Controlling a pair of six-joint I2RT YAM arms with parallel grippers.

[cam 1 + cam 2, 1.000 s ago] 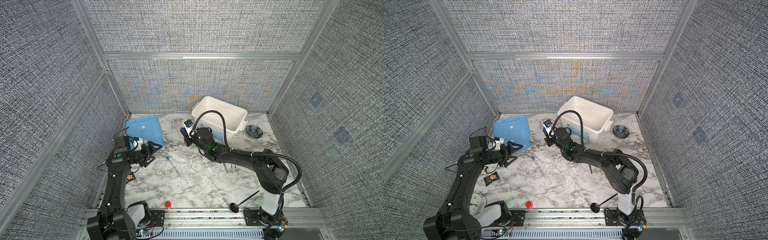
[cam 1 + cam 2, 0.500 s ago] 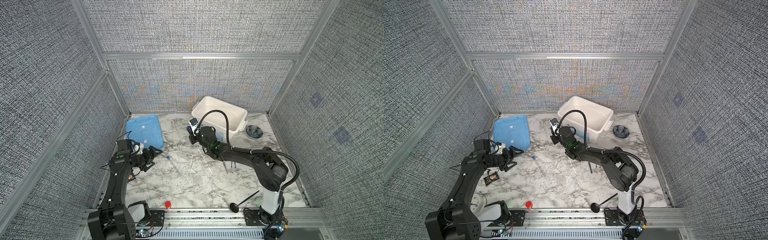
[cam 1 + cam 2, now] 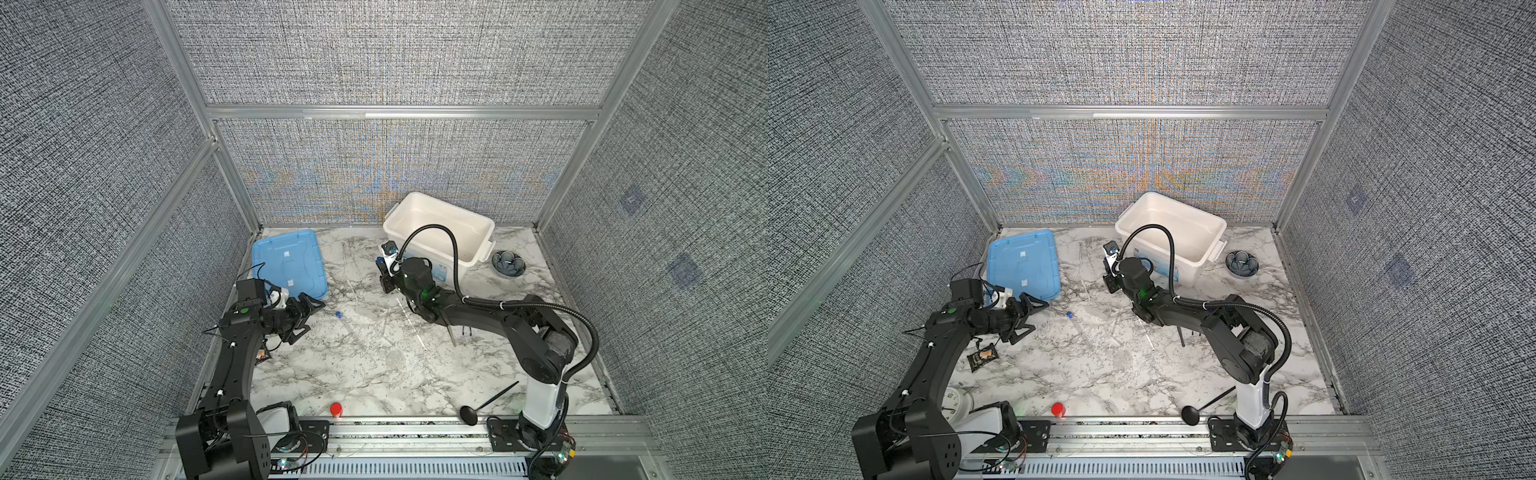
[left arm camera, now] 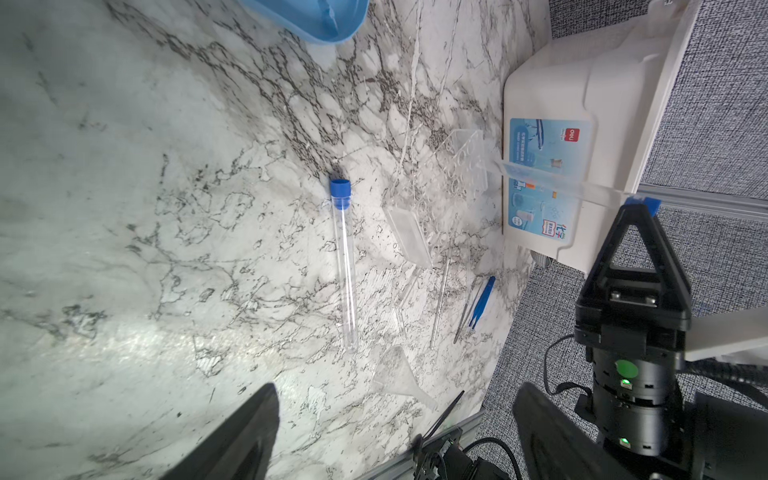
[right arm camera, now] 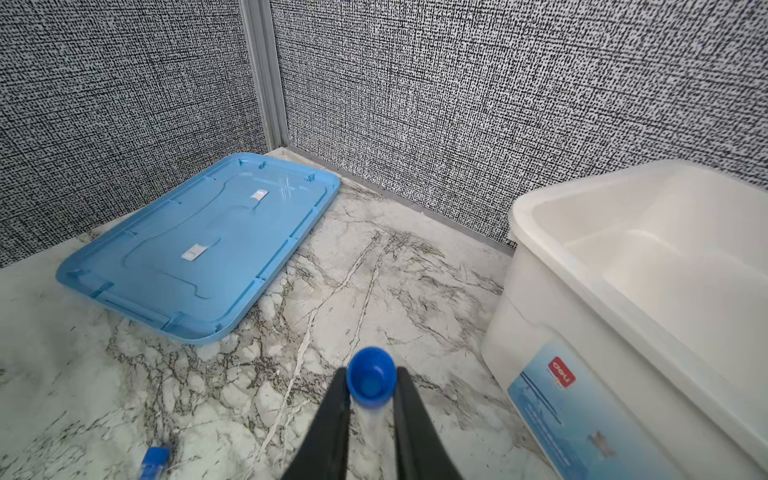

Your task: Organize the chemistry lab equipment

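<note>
While the right gripper (image 5: 371, 386) is clamped on a blue-capped tube (image 5: 369, 376), gripping it just below the cap, it hangs above the marble table (image 3: 374, 374) just left of the white bin (image 5: 536, 307), which sits at the far side, right of centre. The bin looks empty, and its blue lid (image 3: 286, 262) lies flat at the far left. The left gripper (image 3: 311, 316) hovers near the lid's near corner with its jaws wide apart and nothing between them. It faces a second blue-capped tube (image 4: 345, 266), which lies flat on the marble just to its right.

Further right, in the middle of the table, lie the clear rack (image 4: 461, 166), a clear funnel (image 4: 395, 374), thin clear rods (image 4: 440, 303), silver tweezers (image 4: 463, 316) and dark blue forceps (image 4: 482, 301), all loose.

My reading is that the job is at an early stage, with the first tube being set into the clear rack. Next, the right arm needs to lower the tube into the rack before letting go. The left arm needs to come down squarely over the loose tube, which is smooth and may roll.
</note>
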